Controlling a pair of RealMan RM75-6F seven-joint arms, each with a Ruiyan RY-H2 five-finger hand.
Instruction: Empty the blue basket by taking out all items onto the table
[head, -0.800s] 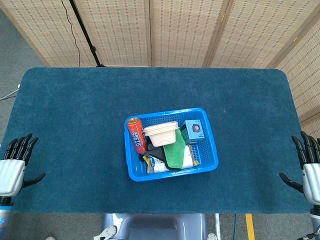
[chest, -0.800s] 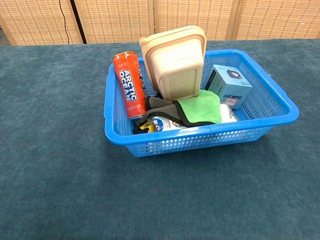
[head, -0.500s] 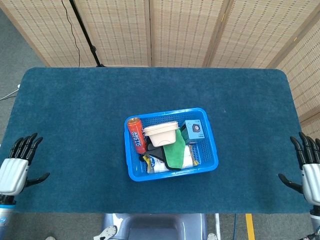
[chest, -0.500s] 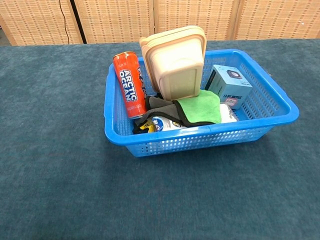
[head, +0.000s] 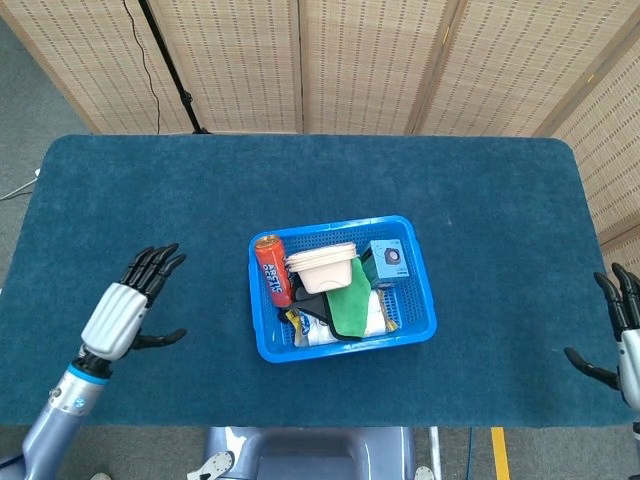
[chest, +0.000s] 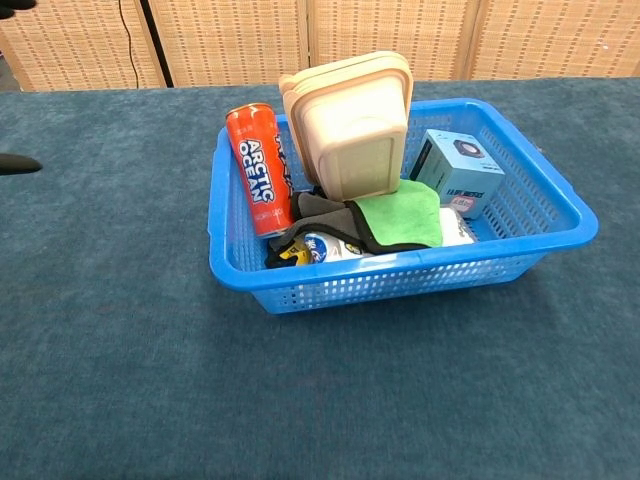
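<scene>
The blue basket (head: 418, 318) (chest: 560, 232) sits mid-table. Inside it stand an orange Arctic Ocean can (head: 271, 270) (chest: 257, 170), a beige lidded container (head: 324, 268) (chest: 352, 125) and a light blue box (head: 387, 262) (chest: 458, 171). A green cloth (head: 349, 306) (chest: 400, 220) lies over a white packet (chest: 330, 249). My left hand (head: 128, 305) hovers open over the table, left of the basket, fingers spread; only the dark tips (chest: 18, 164) of a finger and the thumb show in the chest view. My right hand (head: 622, 337) is open at the table's right edge, partly cut off.
The dark blue table (head: 150, 200) spreads wide on all sides of the basket. Woven screens (head: 370, 60) stand behind the far edge, with a black stand pole (head: 170, 65) at the back left.
My left hand has moved in from the table's left edge toward the basket. My right hand has slid slightly further out at the right edge. The basket's contents are unchanged.
</scene>
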